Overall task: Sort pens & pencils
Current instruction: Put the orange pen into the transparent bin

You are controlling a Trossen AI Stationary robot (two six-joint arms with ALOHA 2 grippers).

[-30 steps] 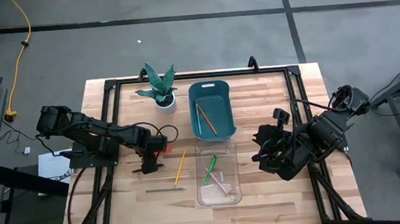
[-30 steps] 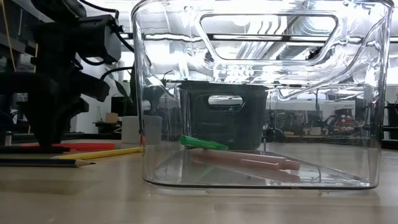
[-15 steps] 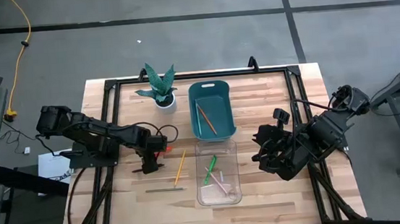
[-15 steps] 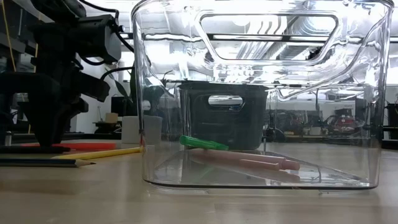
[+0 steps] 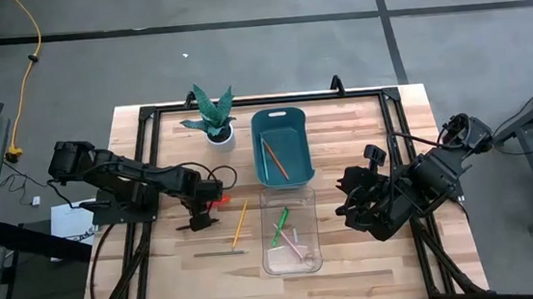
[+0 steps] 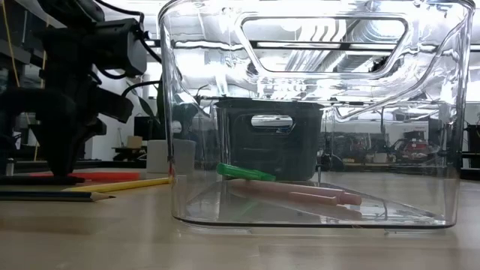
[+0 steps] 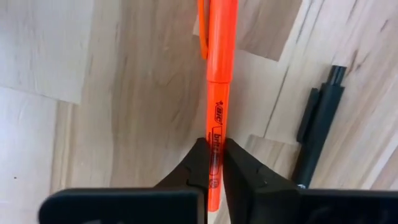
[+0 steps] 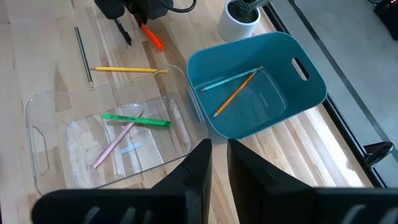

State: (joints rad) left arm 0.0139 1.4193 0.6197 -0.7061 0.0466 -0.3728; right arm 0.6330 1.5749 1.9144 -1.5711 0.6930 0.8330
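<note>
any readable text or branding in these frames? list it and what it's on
"BIC": on the orange-red pen that lies on the table between the left gripper's jaws, in the left wrist view.
A second line of print below it on the same barrel: "brite", the rest not readable.
Nothing else readable in any view.

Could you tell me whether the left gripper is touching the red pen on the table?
Touching. The left wrist view shows the left gripper with its two fingers pressed against both sides of the red pen, no gap showing.

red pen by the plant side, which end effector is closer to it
Left. The left end effector is closed around the red pen on the table. The right end effector waits across the table, beyond the clear bin.
</note>
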